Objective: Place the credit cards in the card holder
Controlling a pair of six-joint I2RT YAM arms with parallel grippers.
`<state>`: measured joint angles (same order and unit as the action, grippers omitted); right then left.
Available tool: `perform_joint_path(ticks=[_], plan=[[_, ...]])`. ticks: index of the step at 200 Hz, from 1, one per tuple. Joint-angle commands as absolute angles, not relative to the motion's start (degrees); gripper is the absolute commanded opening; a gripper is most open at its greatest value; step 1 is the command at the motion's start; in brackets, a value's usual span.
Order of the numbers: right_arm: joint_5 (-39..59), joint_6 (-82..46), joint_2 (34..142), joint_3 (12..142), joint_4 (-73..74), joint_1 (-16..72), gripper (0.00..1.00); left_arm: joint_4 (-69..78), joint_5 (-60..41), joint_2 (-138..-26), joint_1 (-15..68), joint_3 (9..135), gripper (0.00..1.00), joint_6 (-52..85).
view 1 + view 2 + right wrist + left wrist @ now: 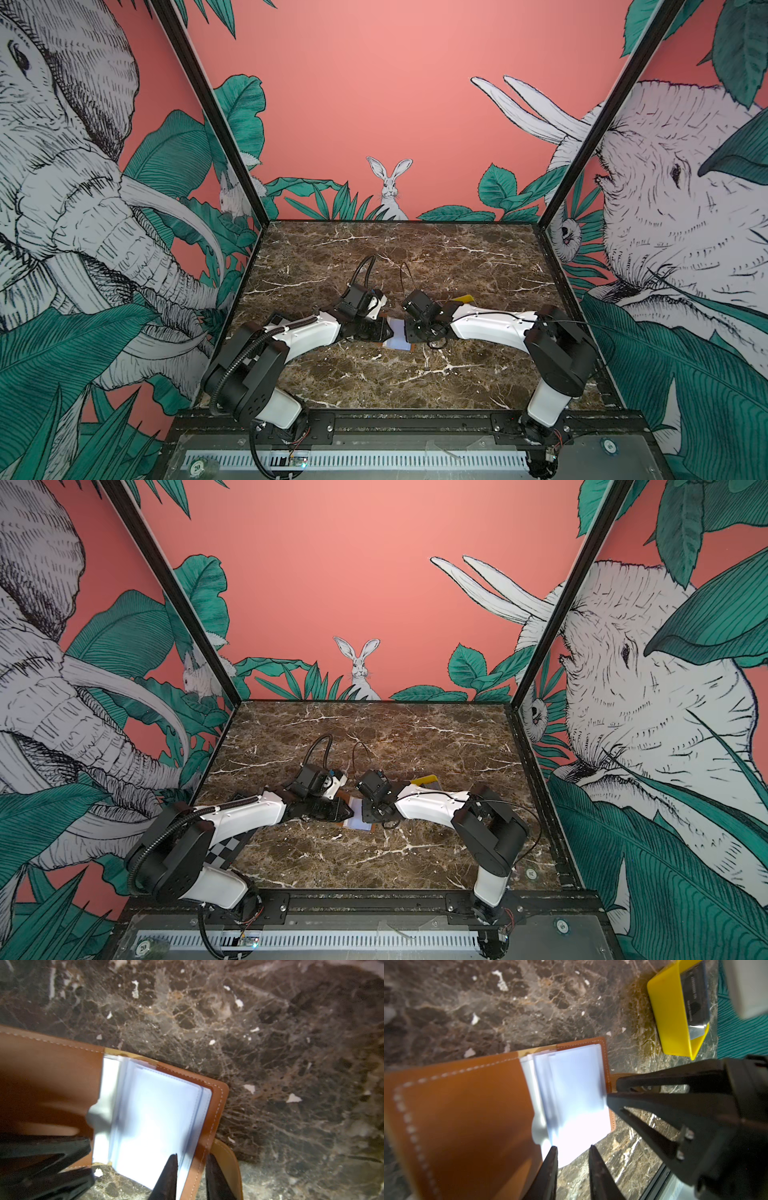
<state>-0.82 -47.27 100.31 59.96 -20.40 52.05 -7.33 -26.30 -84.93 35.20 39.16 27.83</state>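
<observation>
The credit cards [695, 995] lie as a dark stack in the yellow tray [668, 1012], their long axis running along the tray's length. None has reached the card holder [467, 1115] yet. In a top view the tray [464, 298] sits just beyond the right forearm, apart from the holder [397, 337], which lies open on the marble table [508, 1001] between the two wrists. Its clear sleeves [577, 1088] lie flat on the right-hand cover, and its spine runs roughly away from the robot's base.

Your left gripper [573, 1146] has its jaws a little apart, with the tips at the near edge of the sleeves and nothing clamped between them. Your right gripper [192, 1154] is parted about as narrowly. It straddles the outer edge of the right cover, one finger over the sleeves and the other out by the snap tab [226, 1159]. It holds nothing either, and you cannot tell whether either pair of tips actually presses down.

What matters for you next is that the cards lie to the right of the holder and farther from the base. The right arm is therefore the nearer one to fetch a card, while the left is placed to steady the holder.
</observation>
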Motion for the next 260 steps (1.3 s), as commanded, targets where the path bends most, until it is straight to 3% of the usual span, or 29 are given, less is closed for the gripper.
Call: perform_joint_path(ticks=[1, 120, 207, 239, 260], plan=[[-3.74, -46.6, 101.68, 60.66, -24.55, 51.43, 0.25, -5.69, -28.04, -83.95, 34.89, 36.62, 0.28, 28.28], [-0.64, -36.09, 103.55, 64.2, -20.49, 47.81, 0.22, 14.53, -30.21, -79.54, 37.81, 22.7, 0.29, 41.39], [-4.31, -33.43, 78.11, 49.31, -18.15, 47.94, 0.24, 14.71, -21.82, -67.69, 44.31, 24.38, 0.32, 44.23], [-6.96, -32.17, 68.7, 45.21, -20.5, 45.76, 0.22, 15.4, -18.67, -65.44, 44.38, 25.72, 0.33, 43.74], [-7.32, -32.17, 63.11, 42.84, -22.08, 42.13, 0.27, 14.55, -16.66, -66.11, 44.34, 28.73, 0.33, 42.3]])
